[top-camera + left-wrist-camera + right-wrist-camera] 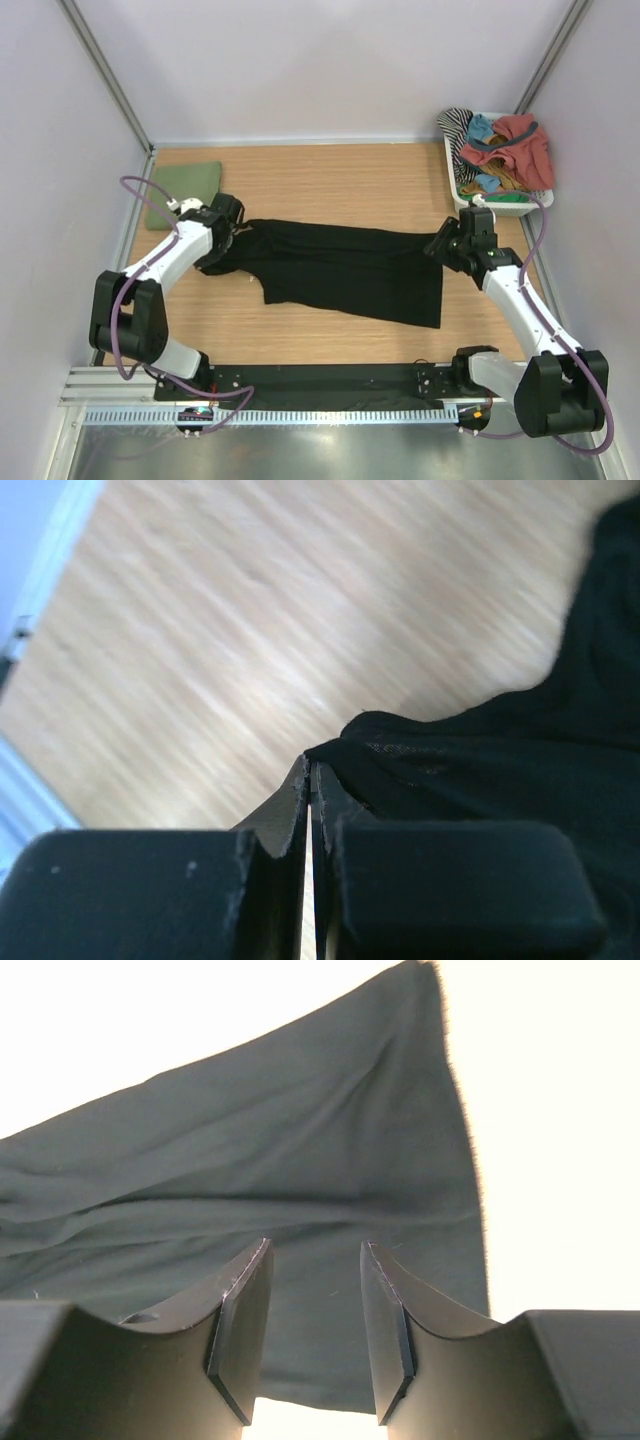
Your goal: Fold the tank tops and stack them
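Observation:
The black tank top (350, 270) lies spread flat across the middle of the table, its length running left to right. At its left end my left gripper (237, 232) is shut, and in the left wrist view the jaw tips (310, 762) pinch a raised corner of the black cloth (500, 770). My right gripper (445, 243) hovers at the top's right end. Its fingers (315, 1245) stand open with the dark cloth (250, 1160) beneath and between them, gripping nothing. The olive green tank top (185, 185) lies folded at the back left corner.
A white basket (452, 172) at the back right holds a heap of red, teal and striped garments (505, 150). White walls close in on three sides. Bare wood shows in front of and behind the black top.

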Robot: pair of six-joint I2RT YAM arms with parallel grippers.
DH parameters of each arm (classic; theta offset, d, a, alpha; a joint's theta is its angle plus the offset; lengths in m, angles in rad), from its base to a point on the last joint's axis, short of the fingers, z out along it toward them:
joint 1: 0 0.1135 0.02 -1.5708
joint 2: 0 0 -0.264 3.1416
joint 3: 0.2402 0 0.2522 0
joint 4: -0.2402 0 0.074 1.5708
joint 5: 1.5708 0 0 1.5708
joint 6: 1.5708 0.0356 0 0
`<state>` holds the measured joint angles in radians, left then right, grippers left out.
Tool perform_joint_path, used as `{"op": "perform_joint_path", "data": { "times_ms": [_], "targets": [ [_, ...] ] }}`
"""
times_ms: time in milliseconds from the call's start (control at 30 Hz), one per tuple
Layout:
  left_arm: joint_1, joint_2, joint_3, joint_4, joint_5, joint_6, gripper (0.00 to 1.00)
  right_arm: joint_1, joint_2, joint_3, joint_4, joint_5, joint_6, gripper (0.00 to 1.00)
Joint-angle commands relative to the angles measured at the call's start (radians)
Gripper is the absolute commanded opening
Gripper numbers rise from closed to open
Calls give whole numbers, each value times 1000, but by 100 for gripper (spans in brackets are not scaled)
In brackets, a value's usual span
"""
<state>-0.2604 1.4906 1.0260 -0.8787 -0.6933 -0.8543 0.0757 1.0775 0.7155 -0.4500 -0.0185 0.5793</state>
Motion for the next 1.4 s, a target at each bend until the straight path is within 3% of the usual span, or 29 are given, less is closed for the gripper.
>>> {"op": "perform_joint_path", "data": {
  "times_ms": [0,133,200,233,267,300,367,567,733,867,1033,1200,1367],
  "targets": [
    [7,13,32,-117,-205,-93,0,3,-37,35,2,-11,11,46],
    [0,-24,0,-109,-206,-112,2,3,-57,1,-4,-14,22,48],
    [0,-41,-36,-57,-166,-94,11,3,-57,-28,-3,-49,34,52],
    [0,-61,-50,-39,-157,-77,17,4,-60,-37,-10,-55,39,54],
    [1,-72,-70,-26,-146,-71,41,4,-63,-51,-27,-52,50,55],
    [0,-81,-75,-16,-143,-71,49,6,-70,-56,-36,-43,56,57],
    [0,-122,-79,-11,-121,-66,62,7,-88,-53,-70,3,59,60],
    [1,-255,-81,-28,-123,-94,84,9,-117,-5,-268,155,125,63],
    [-11,-410,-158,107,166,-12,83,12,-143,-1,-397,180,188,57],
    [-45,-486,-237,176,328,-17,81,33,-182,-73,-418,88,229,48],
    [-124,-463,-256,182,371,-29,81,136,-220,-191,-392,57,309,49],
    [-192,-432,-279,214,388,-34,81,338,-231,-225,-426,162,436,50],
    [-224,-437,-311,245,394,-42,81,372,-277,-222,-464,224,470,49]
  ]
}}
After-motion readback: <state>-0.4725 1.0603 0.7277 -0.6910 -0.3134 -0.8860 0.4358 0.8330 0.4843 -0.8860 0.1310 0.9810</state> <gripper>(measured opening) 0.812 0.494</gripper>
